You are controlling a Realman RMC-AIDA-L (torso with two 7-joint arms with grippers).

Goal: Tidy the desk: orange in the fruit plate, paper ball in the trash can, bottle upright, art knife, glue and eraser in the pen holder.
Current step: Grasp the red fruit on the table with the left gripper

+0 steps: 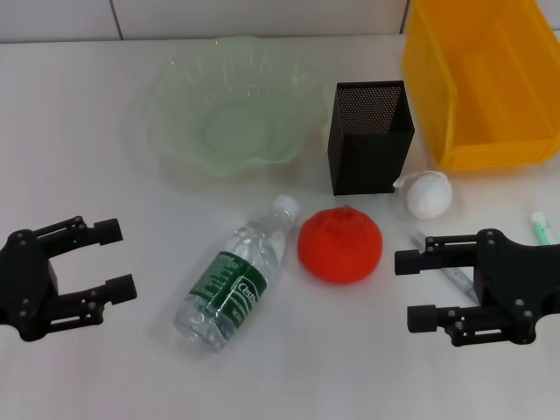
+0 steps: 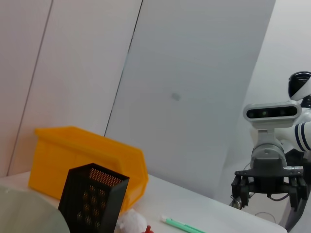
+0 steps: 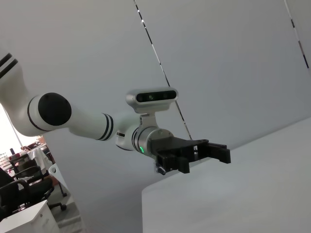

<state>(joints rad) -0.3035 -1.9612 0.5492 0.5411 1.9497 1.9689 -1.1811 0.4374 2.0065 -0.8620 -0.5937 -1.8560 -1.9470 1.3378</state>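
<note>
The left gripper (image 1: 112,258) hovers low over the worktop (image 1: 79,114) at the near left, its jaws spread and holding nothing. Behind it, toward the far edge, sits the pale green fruit plate (image 1: 175,96), with nothing in it. Next comes the bottle (image 1: 234,278), lying on its side with the white cap pointing away and slightly rightward, so its long axis runs diagonally from near-left to far-right. Its green label carries white lettering that I cannot read with confidence. The bottle lies to the right of the left gripper, which looks the nearer arm for standing it up.

Just beside the cap rests the orange (image 1: 340,244), between the two arms and a little nearer the right one. Behind it stands the black mesh pen holder (image 1: 369,136), upright and seemingly empty. The white paper ball (image 1: 428,194) lies just right of the holder's base, near the yellow bin (image 1: 516,96) that serves as the trash can.

The right gripper (image 1: 418,290) hangs at the near right, jaws spread and empty, above a slim pen-like tool (image 1: 455,276), possibly the art knife. A green-tipped stick (image 1: 542,229) lies farther right.
</note>
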